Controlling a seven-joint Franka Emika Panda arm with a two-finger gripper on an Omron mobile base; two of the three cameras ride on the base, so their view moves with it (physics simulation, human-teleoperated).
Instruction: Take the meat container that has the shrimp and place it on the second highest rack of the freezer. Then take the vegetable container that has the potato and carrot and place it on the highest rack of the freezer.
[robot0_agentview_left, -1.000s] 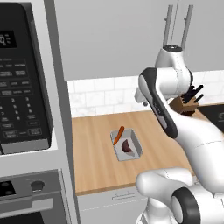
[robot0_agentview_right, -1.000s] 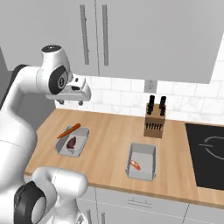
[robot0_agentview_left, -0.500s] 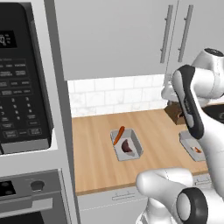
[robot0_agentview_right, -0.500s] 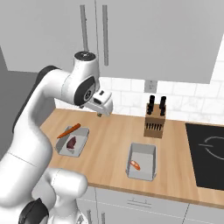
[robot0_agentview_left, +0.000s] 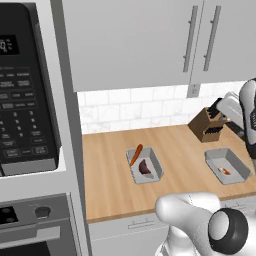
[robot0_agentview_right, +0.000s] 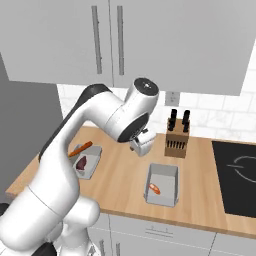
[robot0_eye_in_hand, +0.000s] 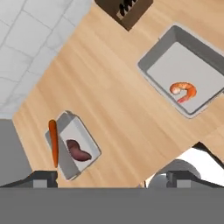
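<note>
- The bench (robot0_agentview_right: 120, 185) is a long slab of pale wood with fine grain, its front edge straight above grey drawer fronts; a white tiled wall closes off the back.
- To one side stands a tall black-fronted microwave and oven stack (robot0_agentview_left: 27, 100), its flat side panel walling off that end of the bench; at the other end a black cooktop (robot0_agentview_right: 237, 172) lies flush in the wood.
- Grey cabinet doors (robot0_agentview_right: 125, 40) with slim bar handles hang above, leaving open air over the wood.
- A wide bare stretch of bench lies between the two trays, and more in front of each.
- The knife block (robot0_agentview_right: 177, 142) is a brown wooden wedge with dark handles, standing near the back wall, just behind the meat container.
- The meat container (robot0_agentview_right: 162, 185) is a shallow grey rectangular tray with low walls, lying flat near the front edge beside the cooktop.
- The vegetable container (robot0_agentview_right: 87, 160) is a like tray, well apart from the other, near the oven stack.
- The gripper (robot0_agentview_right: 141, 146) hangs above the bench between the trays, its fingers (robot0_eye_in_hand: 43, 178) spread wide and holding nothing.
- The carrot (robot0_eye_in_hand: 53, 142) is a slim orange stick resting along one rim of its tray.
- The potato (robot0_eye_in_hand: 78, 151) is a rounded dark reddish lump on the tray floor.
- The shrimp (robot0_eye_in_hand: 183, 91) is a small curled pink-orange piece in the meat container.
</note>
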